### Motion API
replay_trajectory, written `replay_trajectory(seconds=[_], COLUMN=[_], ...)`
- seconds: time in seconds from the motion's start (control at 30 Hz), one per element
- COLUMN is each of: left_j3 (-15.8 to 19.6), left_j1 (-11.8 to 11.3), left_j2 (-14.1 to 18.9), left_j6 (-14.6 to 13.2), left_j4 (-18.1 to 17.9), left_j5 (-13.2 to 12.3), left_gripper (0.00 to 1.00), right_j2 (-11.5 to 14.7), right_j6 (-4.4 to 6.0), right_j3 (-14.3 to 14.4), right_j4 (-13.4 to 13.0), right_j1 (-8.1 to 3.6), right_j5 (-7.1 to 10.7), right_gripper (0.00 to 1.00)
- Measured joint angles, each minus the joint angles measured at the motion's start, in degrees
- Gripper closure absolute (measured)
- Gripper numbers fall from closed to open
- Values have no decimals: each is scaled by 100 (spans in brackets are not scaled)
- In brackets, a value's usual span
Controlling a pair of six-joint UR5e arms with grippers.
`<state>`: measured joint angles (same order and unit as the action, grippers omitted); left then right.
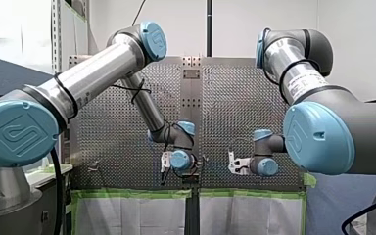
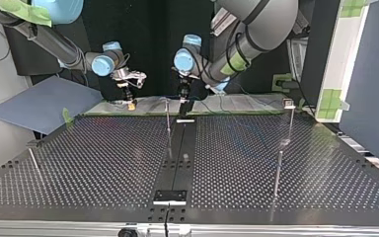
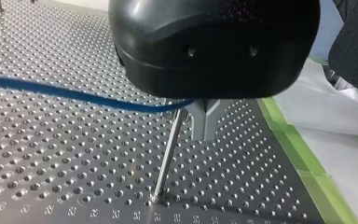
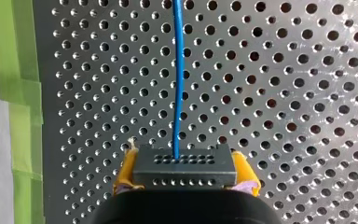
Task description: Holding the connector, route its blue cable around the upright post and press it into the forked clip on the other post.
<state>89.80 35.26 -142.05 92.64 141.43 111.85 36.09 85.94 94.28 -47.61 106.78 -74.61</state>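
My right gripper is shut on a black connector, its yellow pads pressing both sides. The blue cable leaves the connector and runs straight ahead over the perforated plate. In the top view this gripper hangs near the far edge, at the left. My left gripper has grey fingertips shut to a point beside the top of a thin upright post. The blue cable runs in to those fingertips and does not show beyond them. In the top view my left gripper stands just right of that post.
More thin posts stand on the plate: one with a blocky head at the far right, one nearer, and one at the left. Green tape and white sheeting border the plate beside my left gripper. A black strip runs down the plate's middle.
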Motion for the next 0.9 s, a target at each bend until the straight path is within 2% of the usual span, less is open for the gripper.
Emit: replay_trajectory(seconds=[0.43, 0.9], left_j3=[-90, -308], left_j1=[-165, -279], left_j2=[-10, -29], left_j6=[24, 32], left_j4=[51, 290], left_j5=[-135, -294], left_gripper=[98, 98], right_j2=[0, 0], right_j6=[34, 136], right_j3=[-71, -177], right_j4=[5, 5], right_j1=[1, -5], right_j5=[4, 7], right_gripper=[100, 100])
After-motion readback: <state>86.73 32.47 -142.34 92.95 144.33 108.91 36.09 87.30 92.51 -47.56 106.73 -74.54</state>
